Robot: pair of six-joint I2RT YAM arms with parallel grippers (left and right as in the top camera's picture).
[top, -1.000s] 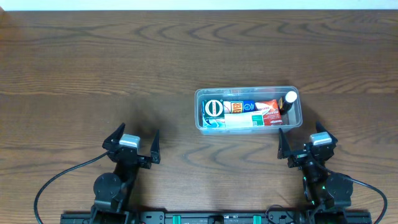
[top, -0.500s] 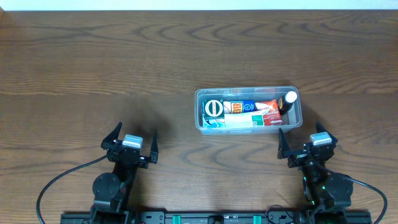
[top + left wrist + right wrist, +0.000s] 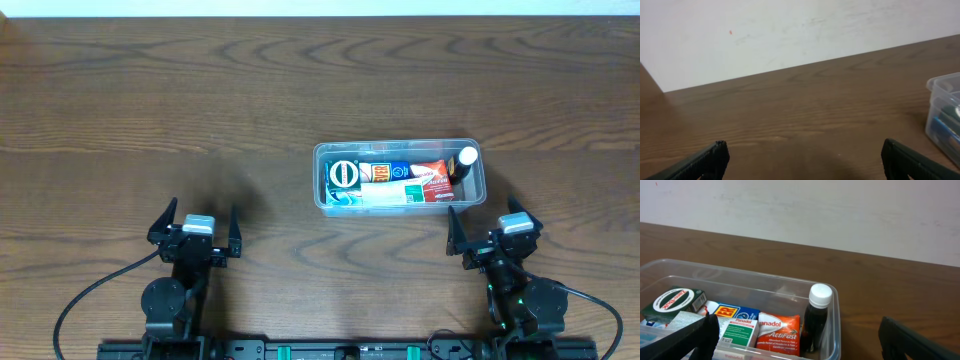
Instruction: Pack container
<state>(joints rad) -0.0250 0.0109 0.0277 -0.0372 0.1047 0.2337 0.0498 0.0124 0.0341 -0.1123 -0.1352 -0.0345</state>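
While the overhead view places the container [image 3: 318, 182] just ahead of the right gripper [image 3: 481, 216], only the right wrist view shows its load clearly: a white-capped dark bottle [image 3: 817, 316] upright at the right end, an orange packet [image 3: 779, 333] beside it. From the left gripper [image 3: 202, 212], the container sits well off to the right on the table [image 3: 150, 100]. Both grippers are spread wide, empty.

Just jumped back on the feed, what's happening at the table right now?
Neither arm is handling anything. The left gripper and right gripper both sit open and empty on the robot's side of the table, the right one just in front of the container. The container already holds several packets and a dark bottle with a white cap at its right end. It looks packed.
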